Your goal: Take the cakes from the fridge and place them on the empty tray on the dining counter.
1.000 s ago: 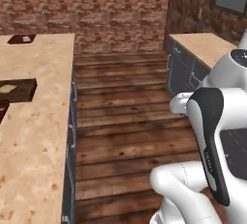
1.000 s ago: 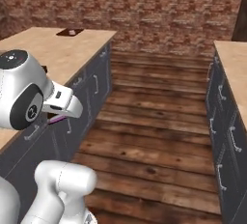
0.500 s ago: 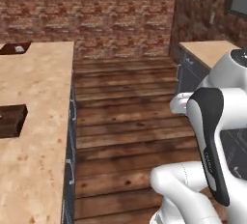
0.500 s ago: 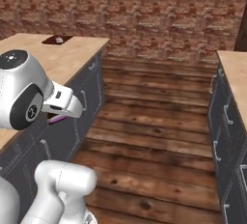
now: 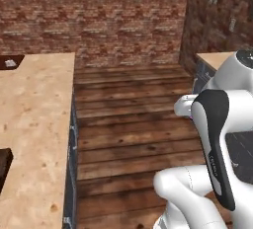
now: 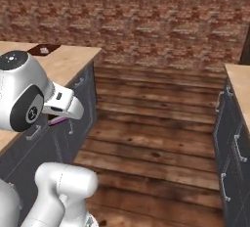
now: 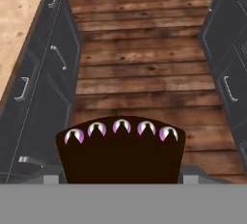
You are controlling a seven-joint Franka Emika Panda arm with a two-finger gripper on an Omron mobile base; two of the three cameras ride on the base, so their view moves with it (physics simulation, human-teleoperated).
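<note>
A dark chocolate-brown cake (image 7: 120, 153) with a row of purple-and-white dollops sits low in the hand view, and my gripper (image 7: 120, 172) is shut on it, the jaws set wide at its two sides. In the right base view the hand (image 6: 62, 104) hangs beside the dining counter (image 6: 68, 59), with a pink bit of the cake under it. At the far end of the beige dining counter (image 5: 34, 124) lies a flat dark tray (image 5: 10, 61), also visible as the tray (image 6: 43, 50), with a small white thing on it. The fridge is out of view.
A thicker dark box-like tray (image 5: 2, 166) lies at the left edge of the counter top. Dark cabinets (image 6: 234, 143) with bar handles line the right side. A wooden floor aisle (image 5: 133, 124) runs ahead to a brick wall (image 5: 99, 16).
The whole picture has shifted, so the camera has moved with the base. The counter and trays have slid left and down in the left base view. The arm's pose and grip are unchanged.
</note>
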